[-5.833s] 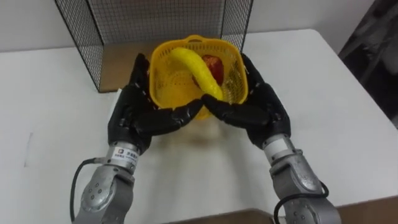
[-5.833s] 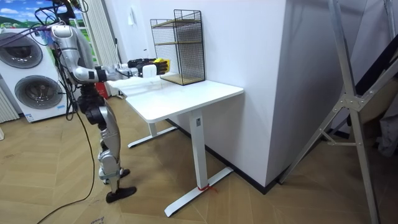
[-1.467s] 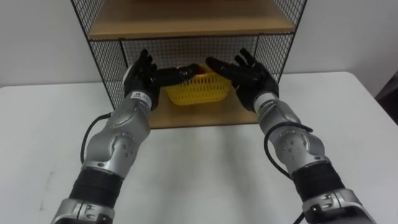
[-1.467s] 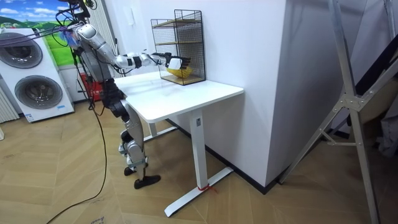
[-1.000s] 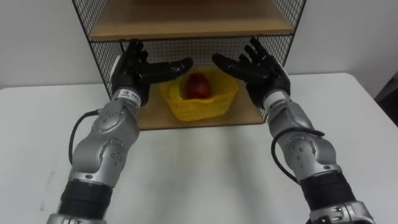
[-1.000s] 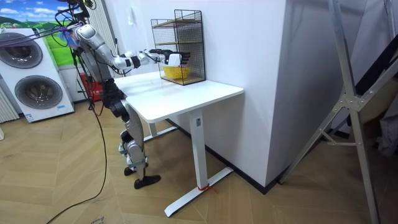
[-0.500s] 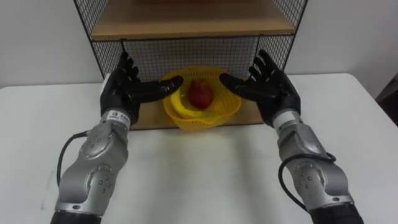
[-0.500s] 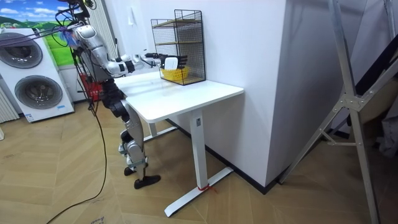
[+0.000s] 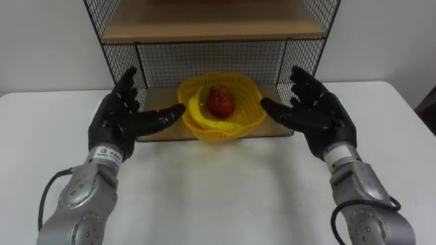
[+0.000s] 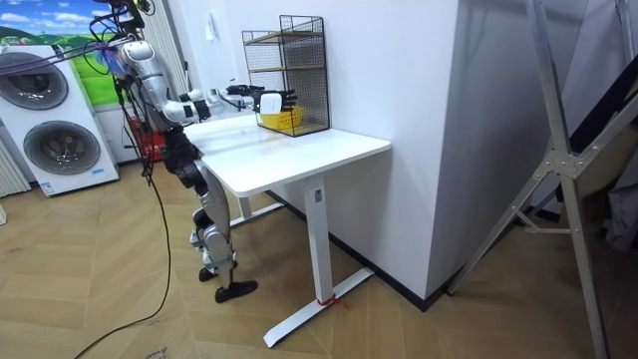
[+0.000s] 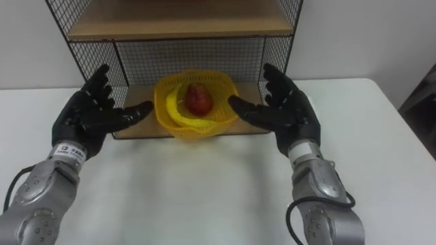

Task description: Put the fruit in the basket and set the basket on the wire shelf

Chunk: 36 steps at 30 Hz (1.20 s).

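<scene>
**Robot at the long side of the table (image 9: 218, 194), arms out toward the shelf (image 9: 204, 58).** The basket (image 9: 228, 131), yellow perforated plastic, sits at the front of the shelf's bottom board (image 9: 160, 101) and carries an apple (image 9: 220, 101) and a banana (image 9: 196, 112). The left hand (image 9: 119, 126) and right hand (image 9: 317, 122) flank it with palms facing inward and fingers spread and straight. Each hand is apart from the basket wall and holds nothing. Judged handling: the basket looks light and thin-walled, likely to flex if squeezed and to slide readily on the smooth board. The load is small but loose, so the apple could roll if the basket tips. The best hold would be both palms against opposite walls below the rim, since one hand alone might buckle it. Obstacles: the upper board (image 9: 211, 27) sits low over the fruit, and the mesh side panels (image 9: 121, 61) narrow the opening, leaving the hands little room beside the basket. In the room view, washers (image 10: 50, 140) stand behind the robot, well apart from the work.
</scene>
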{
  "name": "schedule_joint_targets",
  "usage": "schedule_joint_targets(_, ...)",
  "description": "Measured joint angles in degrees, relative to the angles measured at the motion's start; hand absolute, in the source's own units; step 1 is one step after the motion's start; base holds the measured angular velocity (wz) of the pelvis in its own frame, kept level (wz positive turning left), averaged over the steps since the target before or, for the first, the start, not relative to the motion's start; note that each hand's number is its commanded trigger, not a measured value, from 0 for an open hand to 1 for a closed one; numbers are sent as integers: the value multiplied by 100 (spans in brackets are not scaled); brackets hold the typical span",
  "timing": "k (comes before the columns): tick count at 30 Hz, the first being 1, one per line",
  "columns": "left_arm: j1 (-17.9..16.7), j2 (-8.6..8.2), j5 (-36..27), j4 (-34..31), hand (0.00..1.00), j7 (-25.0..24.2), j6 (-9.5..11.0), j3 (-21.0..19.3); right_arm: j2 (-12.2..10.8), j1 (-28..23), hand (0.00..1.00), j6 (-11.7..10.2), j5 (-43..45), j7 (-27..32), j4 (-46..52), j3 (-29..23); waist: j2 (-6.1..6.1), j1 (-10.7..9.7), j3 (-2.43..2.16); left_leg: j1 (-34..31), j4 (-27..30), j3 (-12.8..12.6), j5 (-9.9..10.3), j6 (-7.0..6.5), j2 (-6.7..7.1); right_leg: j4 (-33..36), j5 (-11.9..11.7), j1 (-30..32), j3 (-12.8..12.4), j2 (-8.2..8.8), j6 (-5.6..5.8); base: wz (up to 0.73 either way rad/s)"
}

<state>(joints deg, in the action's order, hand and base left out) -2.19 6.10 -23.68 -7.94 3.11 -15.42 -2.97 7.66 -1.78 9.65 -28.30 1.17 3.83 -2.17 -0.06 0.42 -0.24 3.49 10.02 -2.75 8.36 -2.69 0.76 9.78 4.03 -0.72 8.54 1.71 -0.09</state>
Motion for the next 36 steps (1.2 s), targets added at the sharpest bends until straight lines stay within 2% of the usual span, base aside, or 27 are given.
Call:
schedule_joint_targets(5,-525,25,697,-495,0,-245,216,-145,48,-506,0,-54,437,-55,490,-268,2,0,-10,16,-22,-34,14,31,-6,-1,-1,20,-63,-10,0,-7)
schedule_joint_targets(8,-786,2,989,-761,0,-257,495,-303,100,-786,0,-267,495,-51,829,-627,11,9,-11,15,-41,-26,14,33,-7,0,10,17,-68,-1,1,-1)
schedule_joint_targets(10,-962,-25,1069,-1065,0,-243,612,-702,98,-876,0,-490,638,59,978,-1116,10,5,-10,13,-37,-27,11,38,-11,1,10,28,-74,-16,1,-3)
schedule_joint_targets(11,-966,-24,1071,-1110,0,-225,665,-839,98,-888,0,-528,669,135,1033,-1243,11,8,-11,18,-37,-28,12,39,-12,5,10,28,-78,-19,0,0)
schedule_joint_targets(13,-968,-58,1115,-1391,0,175,1079,-1448,98,-923,0,-803,847,485,1267,-1666,11,24,-9,31,-48,-37,11,49,-18,6,12,32,-103,-34,-5,-5)
schedule_joint_targets(14,-969,-76,1176,-1496,0,301,1196,-1608,100,-943,0,-905,884,582,1333,-1754,10,45,-7,28,-49,-40,10,51,-19,5,9,42,-117,-40,-9,-7)
schedule_joint_targets(15,-968,-83,1227,-1695,0,557,1472,-1881,99,-984,0,-1093,995,783,1468,-1929,10,97,-4,27,-48,-49,11,53,-20,5,6,60,-139,-47,-10,-5)
schedule_joint_targets(16,-968,-83,1288,-1783,0,693,1609,-2000,101,-993,0,-1183,1090,897,1528,-1996,12,120,-2,22,-48,-47,12,53,-19,2,5,54,-139,-48,-9,0)
schedule_joint_targets(19,-988,-74,2013,-2311,0,1570,2364,-2519,138,-1015,0,-1697,1392,1536,1780,-2498,-4,156,-2,-1,-21,25,17,51,-3,8,34,64,-66,-22,5,14)
schedule_joint_targets(20,-987,-65,2120,-2364,0,1741,2490,-2595,140,-1013,0,-1783,1470,1679,1833,-2577,0,152,-6,-3,-13,40,21,48,0,19,50,64,-68,-19,13,19)
schedule_joint_targets(22,-969,23,2598,-2498,0,2457,2949,-2988,252,-952,0,-2121,1648,2180,2018,-2909,24,161,-6,-1,6,50,26,44,8,78,100,92,-72,-13,7,9)
schedule_joint_targets(23,-939,74,2713,-2511,0,2642,3035,-3102,348,-926,0,-2190,1682,2321,2034,-3000,24,160,-6,-14,16,51,27,44,10,106,109,110,-68,-6,12,0)
schedule_joint_targets(25,-859,326,2933,-2579,0,3369,3377,-3573,778,-839,0,-2417,1728,2860,2137,-3467,57,171,-25,-92,56,53,45,48,5,114,115,151,-46,-8,9,0)
schedule_joint_targets(26,-854,387,2941,-2600,0,3546,3462,-3668,877,-826,0,-2487,1759,3004,2164,-3584,60,167,-24,-100,61,53,50,50,2,117,117,162,-41,-8,7,-3)
schedule_joint_targets(27,-832,527,3006,-2608,0,3840,3583,-3975,1114,-821,0,-2582,1951,3273,2188,-3862,51,192,-18,-107,62,42,50,50,3,156,128,201,-49,-4,6,-4)
schedule_joint_targets(28,-825,648,3022,-2609,0,3993,3613,-4142,1257,-821,0,-2620,2046,3416,2188,-3998,43,196,-11,-111,63,32,51,51,4,207,147,233,-56,1,6,-5)
schedule_joint_targets(30,-718,1100,2996,-2582,0,4587,3729,-4748,1750,-687,0,-2756,2245,3956,2171,-4425,31,195,3,-99,66,28,59,64,2,243,169,245,-64,0,-13,-8)
schedule_joint_targets(31,-683,1191,2994,-2571,0,4727,3760,-4885,1870,-608,0,-2793,2244,4068,2148,-4502,38,195,-1,-103,77,21,66,68,1,262,186,252,-72,0,-31,-11)
schedule_joint_targets(33,-591,1683,2865,-2386,0,5177,3864,-5370,2401,-458,0,-2962,2225,4489,1739,-4919,25,199,-14,-148,169,9,118,75,-16,312,224,276,-81,-8,-59,-5)
schedule_joint_targets(34,-619,1803,2799,-2306,0,5250,3869,-5530,2536,-476,0,-2956,2195,4583,1623,-5070,19,219,-19,-161,170,11,121,75,-16,313,228,285,-76,-6,-60,0)
schedule_joint_targets(36,-809,2189,2285,-1830,0,5533,3867,-6152,2919,-629,0,-2950,1726,4975,1266,-5760,3,257,-30,-208,156,15,122,79,-8,381,268,369,-61,20,-61,2)
